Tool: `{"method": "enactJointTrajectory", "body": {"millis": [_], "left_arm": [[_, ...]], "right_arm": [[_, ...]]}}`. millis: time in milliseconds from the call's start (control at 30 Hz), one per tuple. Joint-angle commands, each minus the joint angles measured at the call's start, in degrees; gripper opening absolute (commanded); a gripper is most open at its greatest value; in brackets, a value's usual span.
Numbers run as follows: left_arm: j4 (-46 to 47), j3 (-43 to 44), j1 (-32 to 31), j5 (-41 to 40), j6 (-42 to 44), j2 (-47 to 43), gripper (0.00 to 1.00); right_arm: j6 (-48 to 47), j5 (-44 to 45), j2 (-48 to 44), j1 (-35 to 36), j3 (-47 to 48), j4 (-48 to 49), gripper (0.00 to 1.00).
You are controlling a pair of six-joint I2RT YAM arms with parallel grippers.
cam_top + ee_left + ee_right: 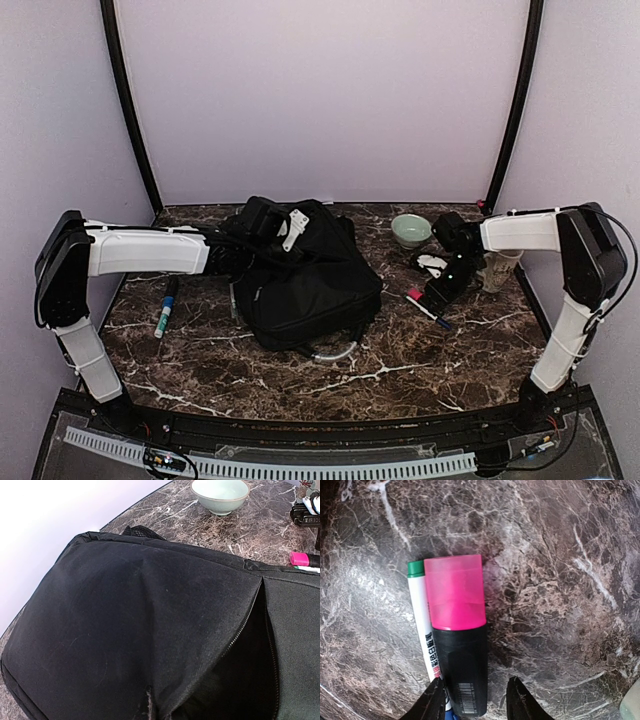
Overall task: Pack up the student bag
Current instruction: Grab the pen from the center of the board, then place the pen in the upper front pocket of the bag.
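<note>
The student bag [305,275], a large black backpack, lies in the middle of the table with its grey handle [335,352] towards me. My left gripper [262,225] is at its far top. In the left wrist view the bag's fabric [125,620] rises in a pinched ridge to the jaws, whose fingers are hidden, beside an open zipper slit [250,670]. My right gripper [475,702] is open low over a pink-capped black highlighter [457,645], its fingers [432,702] either side of the body. A white marker with a green cap [420,615] lies against the highlighter.
A pale green bowl [411,229] stands behind the bag on the right and also shows in the left wrist view [220,495]. A green and blue marker [165,310] lies at the left. A translucent cup [497,270] and a small white item [432,263] sit near my right arm.
</note>
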Motion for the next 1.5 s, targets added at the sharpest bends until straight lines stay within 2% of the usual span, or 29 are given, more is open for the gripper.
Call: {"method": "enactJointTrajectory", "body": {"millis": [0, 467, 533, 667, 833, 933, 1000, 1133, 1233, 1467], "left_arm": [[2.79, 0.32, -1.53, 1.85, 0.24, -2.71, 0.02], [2.70, 0.31, -1.79, 1.67, 0.61, -2.58, 0.03], [2.70, 0.31, -1.82, 1.63, 0.59, -2.49, 0.03], [2.70, 0.24, -1.93, 1.56, 0.77, -2.53, 0.03], [2.79, 0.22, -1.97, 1.36, 0.88, -2.50, 0.03], [2.91, 0.24, -1.97, 1.34, 0.78, -2.60, 0.03], [3.41, -0.01, -1.97, 1.16, 0.78, -2.70, 0.03], [4.14, -0.56, -1.98, 0.45, 0.41, -2.62, 0.03], [4.57, -0.90, -1.97, -0.09, 0.14, -2.53, 0.02], [5.68, -1.67, -1.98, -0.65, -0.27, -2.99, 0.02]], "right_arm": [[0.42, 1.20, -0.21, -0.40, 1.06, 0.51, 0.42], [-0.21, 1.12, 2.33, -0.38, 0.01, 0.55, 0.42], [-0.24, 1.15, 2.07, -0.42, -0.37, 0.73, 0.38], [-0.45, 1.43, 1.51, -0.40, -0.54, 0.19, 0.23], [-0.58, 0.84, -2.39, -0.42, 1.86, -1.73, 0.19], [-1.34, -5.20, -4.91, -0.44, 7.12, -4.07, 0.19], [-1.74, -12.97, -5.50, -0.30, 10.58, -6.09, 0.18], [-1.87, -27.23, -3.94, 1.50, 17.01, -10.49, 0.16], [-1.51, -34.75, -1.92, 3.82, 20.33, -11.29, 0.15], [-2.67, -44.19, 5.42, 10.92, 27.80, -15.59, 0.15]]}}
